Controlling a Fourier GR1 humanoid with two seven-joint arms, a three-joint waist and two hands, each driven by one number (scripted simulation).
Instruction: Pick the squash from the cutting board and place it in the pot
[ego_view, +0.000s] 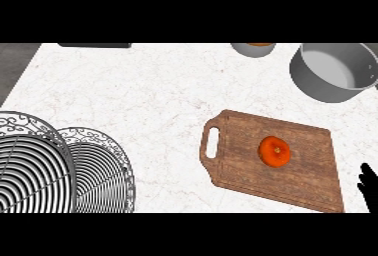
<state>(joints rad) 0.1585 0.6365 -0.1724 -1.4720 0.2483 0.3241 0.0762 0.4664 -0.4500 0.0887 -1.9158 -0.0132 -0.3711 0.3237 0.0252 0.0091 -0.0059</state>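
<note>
Head view: rnd squash (275, 151), wood board (240, 170)

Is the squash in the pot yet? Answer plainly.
No: the orange squash lies on the wooden cutting board, apart from the grey pot at the upper right.

No legible text, label, brand or number on the cutting board (303, 175), squash (275, 151) or pot (314, 82).
</note>
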